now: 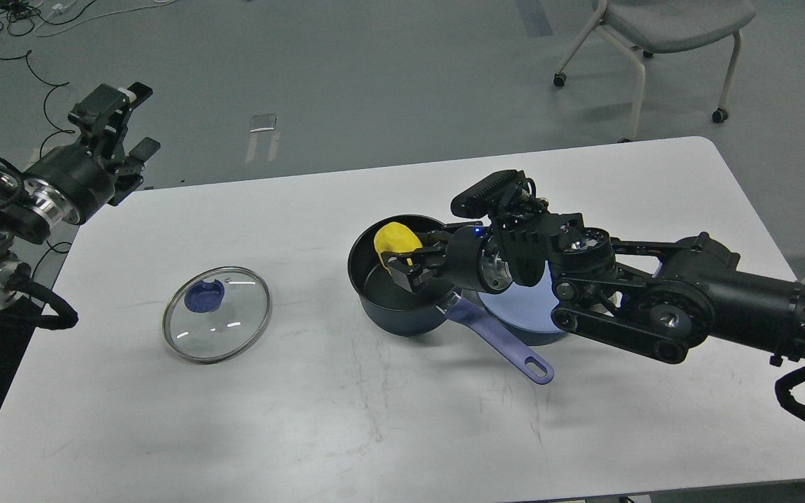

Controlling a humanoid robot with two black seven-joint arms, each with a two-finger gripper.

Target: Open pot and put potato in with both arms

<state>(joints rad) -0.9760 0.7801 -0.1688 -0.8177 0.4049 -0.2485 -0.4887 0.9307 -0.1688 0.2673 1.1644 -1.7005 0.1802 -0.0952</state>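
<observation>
White table [388,419] sitting on grey floor [374,70], chair [661,28] behind, right gripper [409,269] gripping potato [395,241] over pot [395,293], lid [216,314] lying apart, left gripper [123,126] hanging released

Looks like a robotics lab or a test room in an office building. There's a plain white rounded-corner table [249,419] on grey vinyl flooring [374,70], a light grey chair on castor wheels [661,28] pushed off to the back, and a tangle of black cables [4,28] loose on the floor in the far left corner.
</observation>
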